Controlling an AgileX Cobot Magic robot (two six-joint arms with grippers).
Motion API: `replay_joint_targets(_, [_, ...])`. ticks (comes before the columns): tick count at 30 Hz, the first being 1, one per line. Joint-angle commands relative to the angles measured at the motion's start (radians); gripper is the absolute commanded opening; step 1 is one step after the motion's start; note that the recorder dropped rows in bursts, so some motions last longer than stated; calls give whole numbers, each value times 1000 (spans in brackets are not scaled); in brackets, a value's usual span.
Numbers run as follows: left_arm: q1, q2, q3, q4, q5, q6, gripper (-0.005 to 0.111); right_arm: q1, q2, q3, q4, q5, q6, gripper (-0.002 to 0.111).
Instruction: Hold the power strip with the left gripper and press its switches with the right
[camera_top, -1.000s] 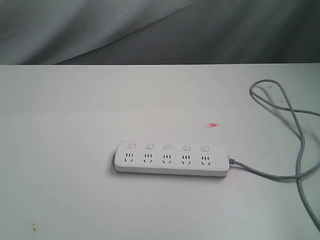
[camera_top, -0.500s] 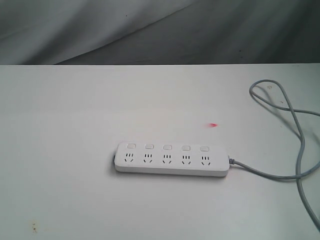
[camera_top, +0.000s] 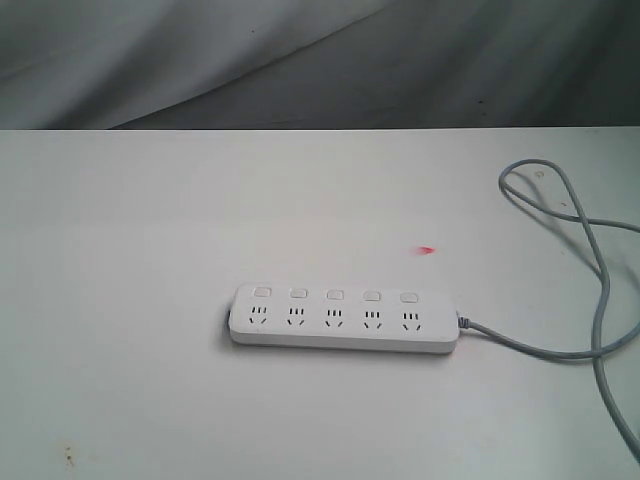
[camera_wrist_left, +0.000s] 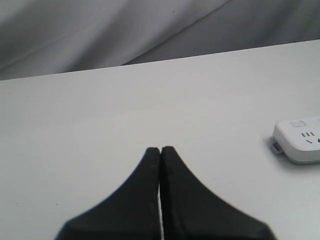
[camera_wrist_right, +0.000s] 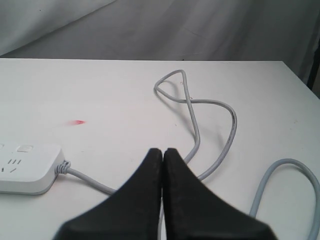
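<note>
While the left gripper (camera_wrist_left: 160, 150) and right gripper (camera_wrist_right: 162, 150) are both pinched together on nothing, the power strip (camera_top: 344, 320) lies flat on the table (camera_top: 150, 220).
Strip's a bit toward 6 o'clock from the table's middle, switches (camera_top: 335, 294) along its 12 o'clock edge, grey cord (camera_top: 600, 290) running off its 3 o'clock end.

Bright, diffuse light; table (camera_top: 150, 220) washed out; thin soft shadow under power strip (camera_top: 343, 332); slight overall blur.

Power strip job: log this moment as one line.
power strip: flat on table, unheld | switches: untouched | left gripper: shut, off strip | right gripper: shut, off strip | cord: looped on table
</note>
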Motion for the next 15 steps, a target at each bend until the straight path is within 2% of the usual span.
replay_joint_targets(1, [3, -3, 4, -1, -1, 46, 1, -8, -5, 3, 4, -4, -7, 0])
replay_joint_targets(15, [3, -3, 4, -35, -10, 40, 1, -8, -5, 3, 4, -4, -7, 0])
